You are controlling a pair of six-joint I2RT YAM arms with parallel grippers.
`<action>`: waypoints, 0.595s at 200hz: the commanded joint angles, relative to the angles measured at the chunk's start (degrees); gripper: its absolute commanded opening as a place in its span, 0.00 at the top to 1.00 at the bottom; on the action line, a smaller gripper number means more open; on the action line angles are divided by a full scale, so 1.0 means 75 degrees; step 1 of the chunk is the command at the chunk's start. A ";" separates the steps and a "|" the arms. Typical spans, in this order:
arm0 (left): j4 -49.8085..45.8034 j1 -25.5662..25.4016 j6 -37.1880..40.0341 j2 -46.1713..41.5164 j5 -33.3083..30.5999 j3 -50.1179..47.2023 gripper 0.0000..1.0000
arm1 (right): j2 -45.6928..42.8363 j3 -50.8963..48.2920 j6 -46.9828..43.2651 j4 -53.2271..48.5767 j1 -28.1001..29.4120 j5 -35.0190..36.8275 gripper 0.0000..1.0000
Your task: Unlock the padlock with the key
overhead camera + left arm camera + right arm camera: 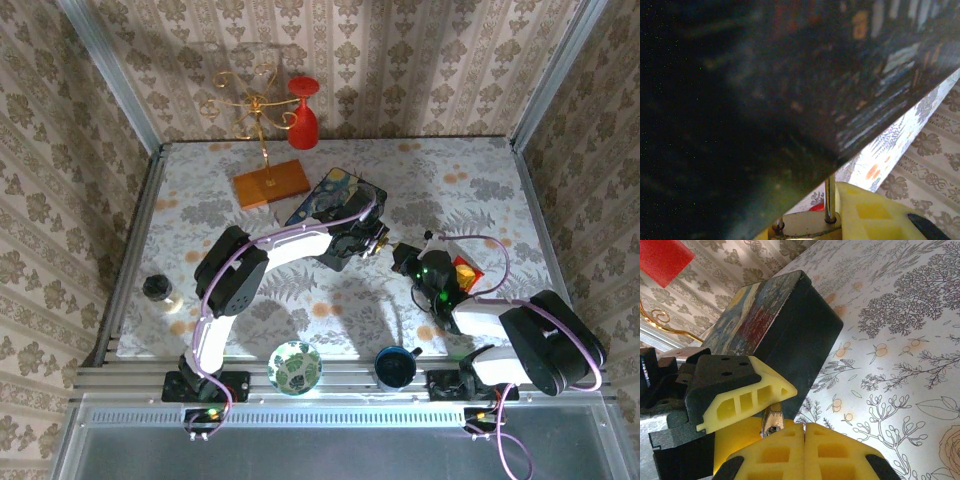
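Observation:
The padlock (807, 223) is a small brassy body with a silvery shackle (829, 197). It sits between the yellow fingers (870, 215) of my left gripper (378, 243), which is shut on it. The dark side of the painted blue box (335, 195) stands just past the shackle. In the right wrist view the padlock (772, 419) shows as a small metal piece with a round hole, pinched under the left gripper's finger (750, 397). My right gripper (805, 431) is shut, with its tips right beside that piece. The key is hidden.
The patterned table (480, 190) also holds a wooden base with a gold stand (270, 183) and a red glass (303, 112) at the back. A small jar (157, 289) sits left. A patterned bowl (295, 366) and dark mug (397, 366) stand at the near edge.

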 commanded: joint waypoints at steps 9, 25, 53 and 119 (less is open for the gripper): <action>0.0513 -0.0161 -0.0455 0.0194 0.0693 0.0066 0.98 | -0.0100 0.0134 -0.0196 -0.0066 0.0078 0.0341 1.00; 0.0513 -0.0158 -0.0456 0.0191 0.0681 0.0074 0.98 | -0.0111 0.0136 -0.0229 -0.0083 0.0089 0.0329 1.00; 0.0513 -0.0161 -0.0444 0.0182 0.0669 0.0074 0.98 | -0.0123 0.0134 -0.0245 -0.0165 0.0101 0.0286 1.00; 0.0525 -0.0170 -0.0461 0.0192 0.0669 0.0097 0.99 | -0.0128 0.0090 -0.0267 -0.0165 0.0170 0.0523 1.00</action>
